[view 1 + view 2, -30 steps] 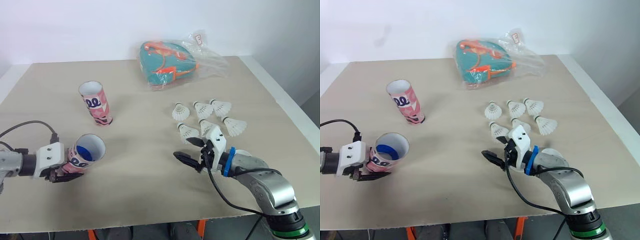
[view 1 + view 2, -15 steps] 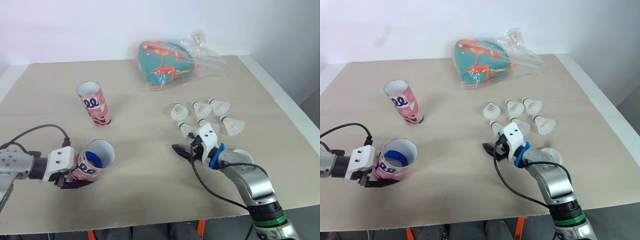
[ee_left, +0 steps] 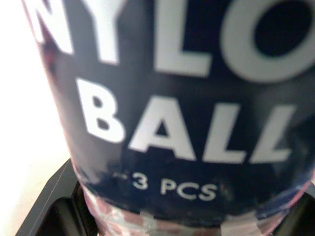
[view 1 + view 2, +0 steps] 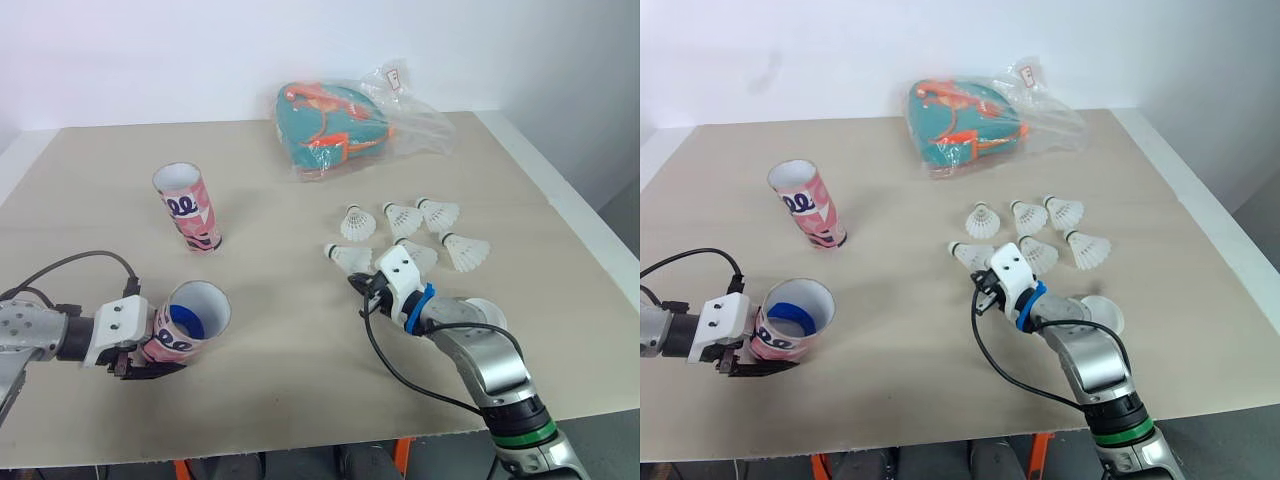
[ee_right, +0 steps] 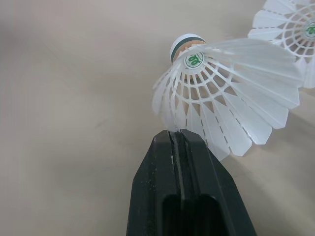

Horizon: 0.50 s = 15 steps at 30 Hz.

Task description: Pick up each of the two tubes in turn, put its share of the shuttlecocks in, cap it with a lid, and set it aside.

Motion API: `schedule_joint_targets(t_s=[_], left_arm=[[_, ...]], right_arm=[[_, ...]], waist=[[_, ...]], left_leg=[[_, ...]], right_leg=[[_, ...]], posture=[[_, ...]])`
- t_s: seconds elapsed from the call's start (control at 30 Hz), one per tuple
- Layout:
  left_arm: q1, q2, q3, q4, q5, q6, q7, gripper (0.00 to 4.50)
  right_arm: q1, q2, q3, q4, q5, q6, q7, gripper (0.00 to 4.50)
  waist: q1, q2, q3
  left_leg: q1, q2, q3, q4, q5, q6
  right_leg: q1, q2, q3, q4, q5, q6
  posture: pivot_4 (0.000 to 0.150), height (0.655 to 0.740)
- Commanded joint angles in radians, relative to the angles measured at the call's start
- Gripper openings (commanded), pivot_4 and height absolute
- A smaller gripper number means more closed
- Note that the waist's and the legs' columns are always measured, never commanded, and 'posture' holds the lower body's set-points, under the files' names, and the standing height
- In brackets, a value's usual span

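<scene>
1. Right claw point(image 4: 362, 283) clenched on the rim of a white mesh-skirted shuttlecock point(image 4: 347, 258), 3 o'clock of tabletop point(image 4: 280, 200) centre; featherlight, crushable, likely safer held by its cork point(image 5: 186, 42).
2. Left claw point(image 4: 148, 363) grasps tilted pink printed tube point(image 4: 188, 322), 8 o'clock.

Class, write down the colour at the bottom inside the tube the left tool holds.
Blue, seen best in the left eye view, inside the held tube.

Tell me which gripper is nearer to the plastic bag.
Right. Right gripper pinches a shuttlecock in front of the bag; left gripper holds a tube far off, near-left.
</scene>
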<state>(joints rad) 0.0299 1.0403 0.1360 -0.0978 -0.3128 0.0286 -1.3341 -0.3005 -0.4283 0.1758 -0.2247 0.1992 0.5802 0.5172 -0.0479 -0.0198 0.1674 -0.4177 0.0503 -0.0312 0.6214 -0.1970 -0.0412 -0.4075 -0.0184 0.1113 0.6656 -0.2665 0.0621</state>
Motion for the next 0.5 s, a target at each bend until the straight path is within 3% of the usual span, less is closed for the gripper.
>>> schedule_joint_targets(t_s=[0.03,0.3,0.5], left_arm=[[0.018,-0.004,-0.014,-0.012,0.002,-0.002,-0.01,3.39],[0.023,0.008,-0.038,-0.016,0.007,0.021,-0.025,3.39],[0.013,0.004,-0.092,0.032,0.022,0.025,-0.072,3.39]], right_arm=[[0.017,-0.003,-0.021,-0.066,0.045,-0.023,0.053,0.02],[0.015,-0.108,-0.065,-0.111,0.166,-0.062,0.287,0.02],[-0.169,-0.195,-0.111,-0.073,0.288,-0.088,0.508,0.02]], waist=[[0.0,0.0,0.0],[0.0,0.0,0.0],[0.0,0.002,0.001]], left_leg=[[0.0,0.0,0.0,0.0,0.0,0.0],[0.0,0.0,0.0,0.0,0.0,0.0],[0.003,0.001,0.001,0.001,0.0,0.0]], right_leg=[[0.0,0.0,0.0,0.0,0.0,0.0],[0.0,0.0,0.0,0.0,0.0,0.0],[0.002,0.0,0.0,0.0,-0.001,0.004]], posture=[[0.15,0.74],[0.15,0.74],[0.15,0.74]])
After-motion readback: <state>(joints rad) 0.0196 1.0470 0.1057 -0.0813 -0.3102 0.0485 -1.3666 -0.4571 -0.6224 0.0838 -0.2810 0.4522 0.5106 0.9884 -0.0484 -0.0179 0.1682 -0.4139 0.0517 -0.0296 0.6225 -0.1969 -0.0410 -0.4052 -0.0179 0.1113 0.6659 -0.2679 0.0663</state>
